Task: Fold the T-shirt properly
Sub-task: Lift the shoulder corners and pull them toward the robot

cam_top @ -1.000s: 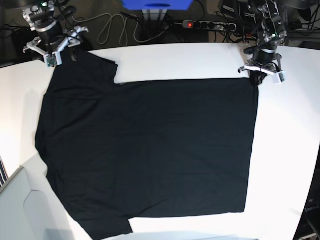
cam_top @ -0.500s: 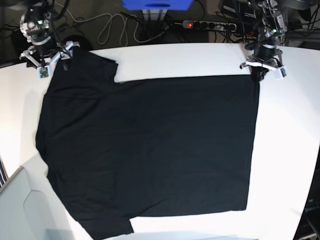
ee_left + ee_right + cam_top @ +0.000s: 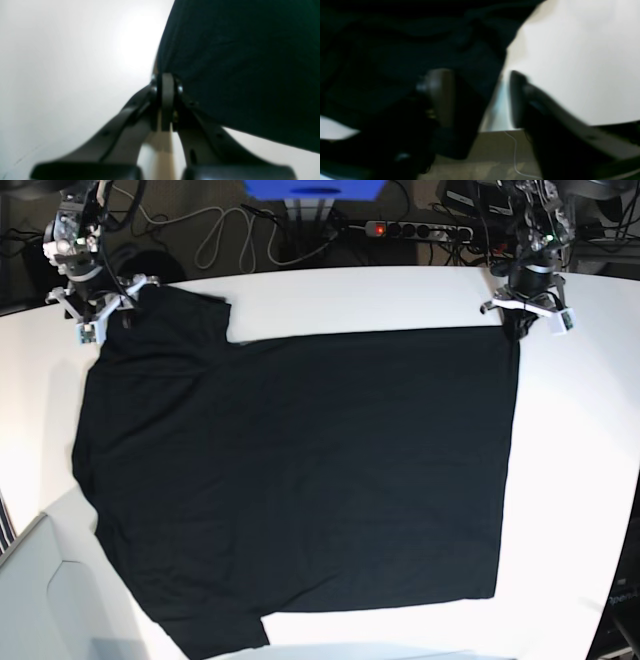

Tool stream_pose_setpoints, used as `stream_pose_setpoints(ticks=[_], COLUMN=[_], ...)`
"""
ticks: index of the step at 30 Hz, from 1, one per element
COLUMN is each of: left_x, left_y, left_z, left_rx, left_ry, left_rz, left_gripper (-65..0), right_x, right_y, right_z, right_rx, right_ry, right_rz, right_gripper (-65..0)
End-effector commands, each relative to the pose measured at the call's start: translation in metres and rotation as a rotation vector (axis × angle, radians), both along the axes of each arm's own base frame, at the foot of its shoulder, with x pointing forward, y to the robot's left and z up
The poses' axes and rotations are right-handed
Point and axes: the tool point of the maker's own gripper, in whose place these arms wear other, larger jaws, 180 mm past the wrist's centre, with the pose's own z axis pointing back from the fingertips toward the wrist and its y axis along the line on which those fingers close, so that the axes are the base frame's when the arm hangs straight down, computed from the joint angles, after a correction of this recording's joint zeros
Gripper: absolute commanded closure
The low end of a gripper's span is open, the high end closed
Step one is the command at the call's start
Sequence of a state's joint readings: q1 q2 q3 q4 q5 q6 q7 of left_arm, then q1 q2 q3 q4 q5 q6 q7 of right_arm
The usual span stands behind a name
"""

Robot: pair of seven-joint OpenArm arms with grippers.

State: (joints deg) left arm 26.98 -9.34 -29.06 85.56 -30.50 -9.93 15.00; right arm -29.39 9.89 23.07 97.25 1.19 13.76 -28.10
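The black T-shirt (image 3: 300,480) lies spread flat on the white table (image 3: 575,480), plain side up. My left gripper (image 3: 522,320) is at the shirt's far right corner. In the left wrist view this gripper (image 3: 167,85) is shut, pinching the edge of the shirt (image 3: 237,62). My right gripper (image 3: 108,322) is at the far left sleeve corner. In the right wrist view its jaws (image 3: 477,97) stand apart, with a fold of the dark shirt (image 3: 382,50) between them, right at the table's edge.
A power strip (image 3: 420,228) with a red light, cables and a blue object (image 3: 315,188) lie behind the far edge. A grey box (image 3: 40,600) stands at the near left. Floor shows below the table edge (image 3: 495,150).
My left gripper has drawn the shirt's right corner a little toward the far edge. My right gripper has shifted onto the sleeve corner, which now lies slightly farther back.
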Motion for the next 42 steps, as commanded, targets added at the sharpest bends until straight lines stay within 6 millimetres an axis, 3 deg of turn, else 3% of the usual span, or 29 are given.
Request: stream_pose_setpoints(ticks=[1, 4, 9, 17, 22, 26, 31, 37, 42], left_x=[-0.012, -0.012, -0.01, -0.002, 0.001, 0.002, 0.013, 0.041, 0.063], left_y=[0.003, 0.003, 0.002, 0.018, 0.017, 0.018, 0.016, 0.009, 0.009], left_z=[-0.007, -0.008, -0.004, 0.037, 0.045, 0.047, 0.063, 0.099, 0.119], left_rx=[0.012, 0.012, 0.016, 0.086, 0.1, 0.102, 0.121, 0.159, 0.174], left_ry=[0.064, 0.065, 0.054, -0.034, -0.053, -0.056, -0.1, -0.21, -0.284], left_rz=[-0.003, -0.003, -0.008, 0.02, 0.013, 0.014, 0.0, -0.027, -0.034], left_gripper=[0.0, 0.0, 0.0, 0.0, 0.0, 0.0, 0.0, 0.0, 0.0], right_x=[-0.005, -0.006, -0.001, 0.023, 0.027, 0.029, 0.032, 0.06, 0.086], right_y=[-0.001, 0.005, 0.007, 0.023, 0.019, 0.017, 0.02, 0.029, 0.024], right_z=[-0.001, -0.001, 0.01, 0.071, 0.098, 0.104, 0.105, 0.119, 0.131], right_rx=[-0.017, -0.006, -0.019, -0.074, -0.102, -0.106, -0.101, -0.09, -0.109], right_ry=[0.026, 0.034, 0.002, -0.159, -0.233, -0.25, -0.261, -0.338, -0.358], right_rz=[0.035, 0.077, 0.09, 0.162, 0.126, 0.109, 0.114, 0.131, 0.113], right_gripper=[-17.5, -0.3, -0.1, -0.1, -0.1, -0.1, -0.1, -0.1, -0.1])
